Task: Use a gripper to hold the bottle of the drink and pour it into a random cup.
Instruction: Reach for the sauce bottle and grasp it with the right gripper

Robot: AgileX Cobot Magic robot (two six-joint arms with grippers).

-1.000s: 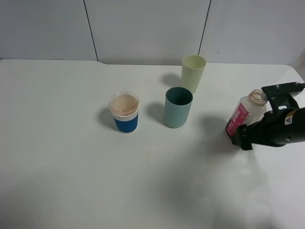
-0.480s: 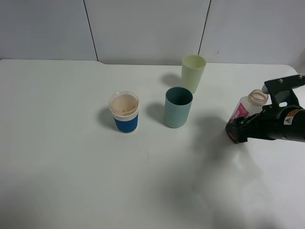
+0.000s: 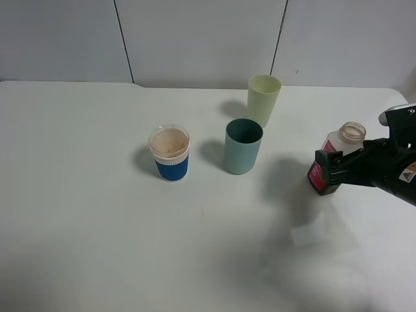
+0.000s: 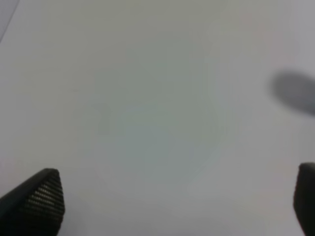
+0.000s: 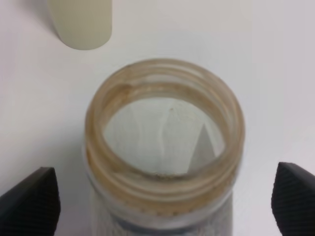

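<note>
Evidently had the bottle (image 3: 340, 144) between the right gripper's open fingers, not yet gripped, neck up, slightly tilted, at the far right. Found the cup (image 3: 243, 147) well apart to its left, upright. Showed the left gripper (image 4: 170, 199) spread wide, empty.

Three cups (image 3: 244, 148) (image 3: 264, 99) (image 3: 170, 155), one bottle (image 3: 341, 142), two hands (image 3: 327, 174) (image 4: 177, 201).

Bright, even light; soft shadow left of cup (image 3: 244, 146); left wrist view blurred, washed out.
</note>
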